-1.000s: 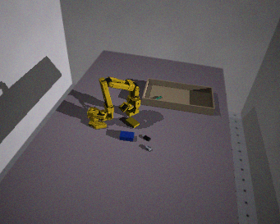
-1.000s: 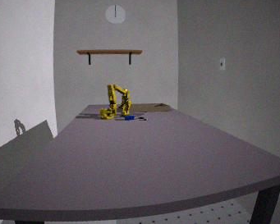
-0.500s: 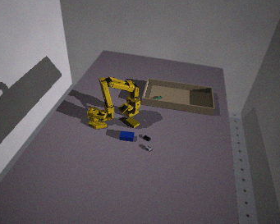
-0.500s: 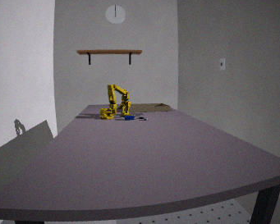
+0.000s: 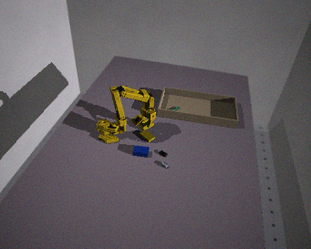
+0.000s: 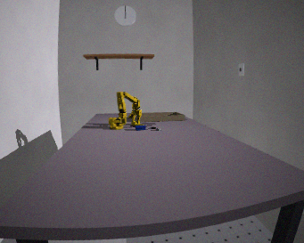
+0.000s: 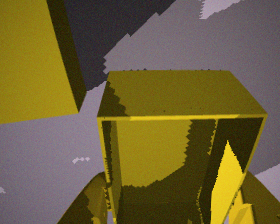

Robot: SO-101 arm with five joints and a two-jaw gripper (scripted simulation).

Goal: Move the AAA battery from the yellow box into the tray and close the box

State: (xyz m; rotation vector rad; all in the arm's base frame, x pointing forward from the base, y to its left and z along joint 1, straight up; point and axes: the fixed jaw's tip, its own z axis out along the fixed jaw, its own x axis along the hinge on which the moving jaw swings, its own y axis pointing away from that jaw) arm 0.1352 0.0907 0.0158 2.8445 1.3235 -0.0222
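Note:
My gripper (image 5: 143, 120) (image 7: 175, 194) is shut on a hollow yellow box part (image 7: 155, 150), held above the table. In the wrist view its open side faces the camera, and the inside that shows holds no battery. Whether it is the base or the lid I cannot tell. The other yellow box part (image 5: 147, 135) (image 7: 30, 65) lies on the table just below the gripper, apart from the held one; its inside is hidden. A small green thing, seemingly the AAA battery (image 5: 175, 108), lies in the tray (image 5: 199, 119) (image 6: 163, 117) near its left end.
A blue box (image 5: 140, 151) (image 6: 141, 127) stands in front of the arm. A small black object (image 5: 162, 153) and a small pale, greyish object (image 5: 165, 165) lie to its right. The tray's raised walls stand behind and right of the gripper.

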